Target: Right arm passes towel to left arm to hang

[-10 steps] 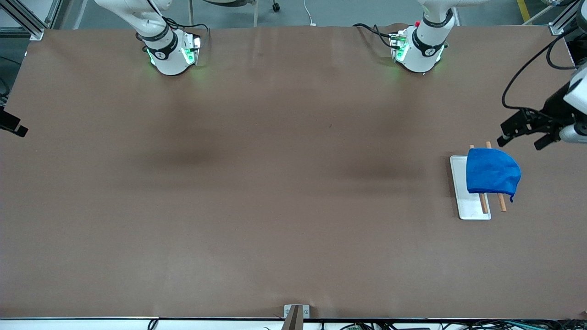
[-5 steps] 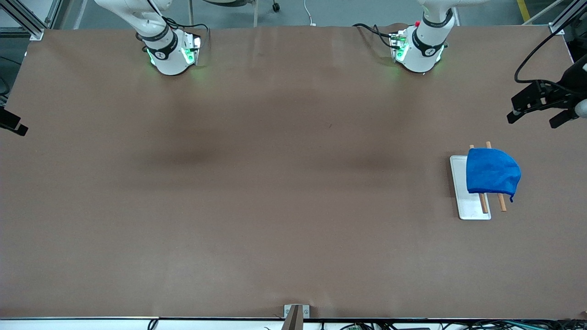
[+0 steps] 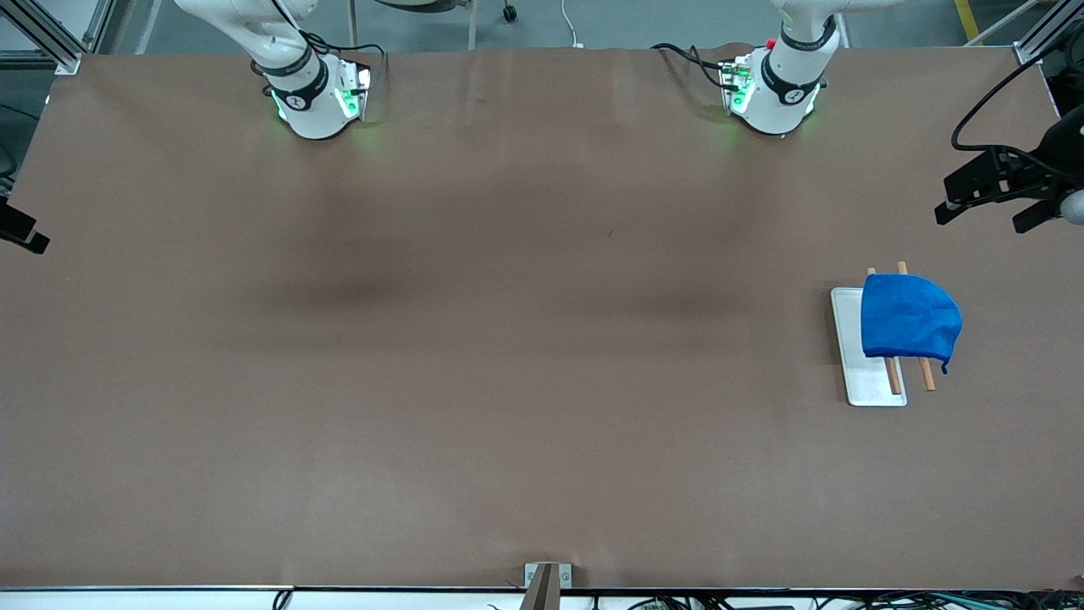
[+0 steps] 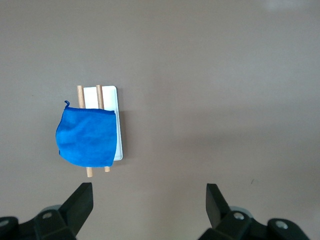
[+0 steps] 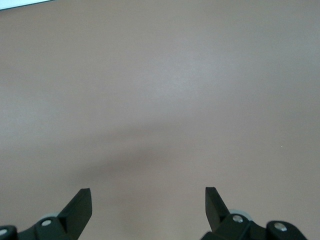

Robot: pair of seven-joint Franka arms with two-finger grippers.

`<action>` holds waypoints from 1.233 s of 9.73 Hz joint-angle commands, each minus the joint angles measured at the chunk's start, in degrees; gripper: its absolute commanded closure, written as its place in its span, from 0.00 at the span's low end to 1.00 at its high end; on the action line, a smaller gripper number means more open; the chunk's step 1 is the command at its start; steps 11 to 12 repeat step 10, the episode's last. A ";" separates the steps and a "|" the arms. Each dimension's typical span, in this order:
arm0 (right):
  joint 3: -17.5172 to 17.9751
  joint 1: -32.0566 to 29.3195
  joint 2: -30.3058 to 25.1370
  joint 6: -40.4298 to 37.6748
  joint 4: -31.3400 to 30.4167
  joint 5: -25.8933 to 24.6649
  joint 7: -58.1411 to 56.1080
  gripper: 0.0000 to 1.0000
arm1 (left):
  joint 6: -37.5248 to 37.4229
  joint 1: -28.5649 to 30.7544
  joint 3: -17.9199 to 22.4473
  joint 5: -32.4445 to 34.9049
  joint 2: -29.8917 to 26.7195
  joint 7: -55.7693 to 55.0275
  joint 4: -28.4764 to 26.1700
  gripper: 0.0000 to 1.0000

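The blue towel [image 3: 908, 318] hangs draped over two wooden rods [image 3: 926, 373] of a small rack with a white base [image 3: 857, 377], at the left arm's end of the table. It also shows in the left wrist view [image 4: 86, 136]. My left gripper [image 3: 982, 217] is open and empty, up in the air over the table's edge at that end, apart from the towel; its own view shows it too [image 4: 148, 192]. My right gripper [image 5: 148, 195] is open and empty over bare table at the right arm's end, only partly in the front view [image 3: 19, 230].
The brown table surface [image 3: 508, 339] is wide and flat. The right arm's base [image 3: 313, 97] and the left arm's base [image 3: 775, 89] stand along its edge farthest from the front camera. A small metal bracket [image 3: 547, 576] sits at the near edge.
My left gripper has drawn away from the towel and rack toward the table's edge, still open. The towel stays draped on the rods. The right gripper has barely moved.
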 commanded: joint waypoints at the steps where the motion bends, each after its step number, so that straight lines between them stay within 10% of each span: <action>1: -0.05 -0.12 -1.70 0.37 -1.98 0.09 -0.61 0.00 | -1.44 -1.61 0.18 2.40 0.60 -1.12 -0.65 0.01; 12: -0.13 -0.12 -1.70 -0.69 -1.80 0.01 -0.44 0.00 | -0.56 -3.72 2.90 1.69 -0.37 -1.12 -2.33 0.01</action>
